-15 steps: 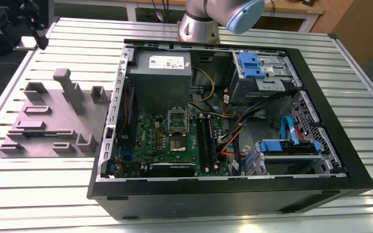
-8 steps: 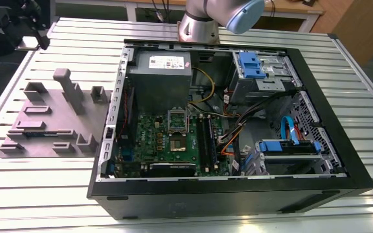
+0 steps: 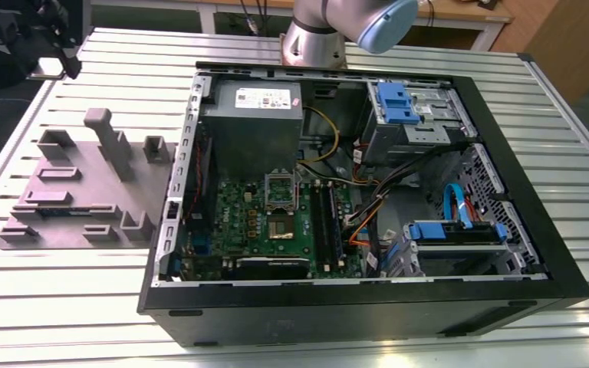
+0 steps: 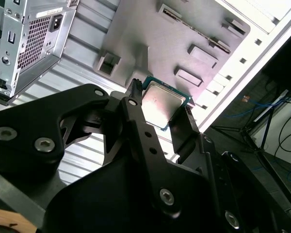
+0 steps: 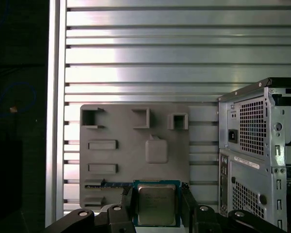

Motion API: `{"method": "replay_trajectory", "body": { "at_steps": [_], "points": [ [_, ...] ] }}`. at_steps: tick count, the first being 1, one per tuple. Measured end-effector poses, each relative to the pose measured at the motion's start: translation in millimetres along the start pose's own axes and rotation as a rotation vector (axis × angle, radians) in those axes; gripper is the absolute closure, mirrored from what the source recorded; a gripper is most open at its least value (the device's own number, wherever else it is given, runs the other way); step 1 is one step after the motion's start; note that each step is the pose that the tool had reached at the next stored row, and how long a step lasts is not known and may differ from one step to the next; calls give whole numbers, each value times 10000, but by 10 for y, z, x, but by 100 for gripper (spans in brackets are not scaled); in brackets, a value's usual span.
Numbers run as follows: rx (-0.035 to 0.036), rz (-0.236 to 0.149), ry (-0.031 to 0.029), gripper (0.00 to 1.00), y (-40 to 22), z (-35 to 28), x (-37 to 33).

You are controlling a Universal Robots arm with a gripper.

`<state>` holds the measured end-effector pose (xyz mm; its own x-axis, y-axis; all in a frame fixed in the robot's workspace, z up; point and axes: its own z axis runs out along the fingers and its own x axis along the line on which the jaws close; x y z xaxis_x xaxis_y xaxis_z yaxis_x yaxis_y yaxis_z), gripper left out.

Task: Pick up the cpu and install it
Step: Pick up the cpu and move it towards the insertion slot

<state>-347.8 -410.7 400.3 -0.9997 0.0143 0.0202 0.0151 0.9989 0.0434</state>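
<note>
The cpu [image 5: 156, 204], a small square chip with a pale silver top and a green edge, sits between the black fingers [image 5: 127, 200] of my gripper [image 5: 156, 208], which is shut on its two sides. In the second wrist view the cpu [image 4: 164, 104] hangs in the gripper [image 4: 161, 112] above the grey fixture plate [image 4: 184, 48]. The plate [image 5: 136, 145] lies well below the chip. In the exterior view the open computer case [image 3: 366, 307] holds the green motherboard [image 3: 243, 222], with a metal-framed socket [image 3: 279, 190] near its middle.
The grey fixture plate [image 3: 80, 192] with raised blocks lies on the slatted aluminium table [image 3: 70, 322], at the exterior view's left of the case. Inside the case are a grey power supply [image 3: 254, 115], blue drive brackets [image 3: 397, 103] and loose cables [image 3: 376, 199].
</note>
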Motion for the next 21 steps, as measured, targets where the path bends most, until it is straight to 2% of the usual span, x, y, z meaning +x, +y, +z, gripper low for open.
{"method": "replay_trajectory", "body": {
  "at_steps": [16, 21],
  "points": [
    [0, 0, 0, 53, 0, -1, -43],
    [0, 0, 0, 53, -19, -2, -46]
  ]
}}
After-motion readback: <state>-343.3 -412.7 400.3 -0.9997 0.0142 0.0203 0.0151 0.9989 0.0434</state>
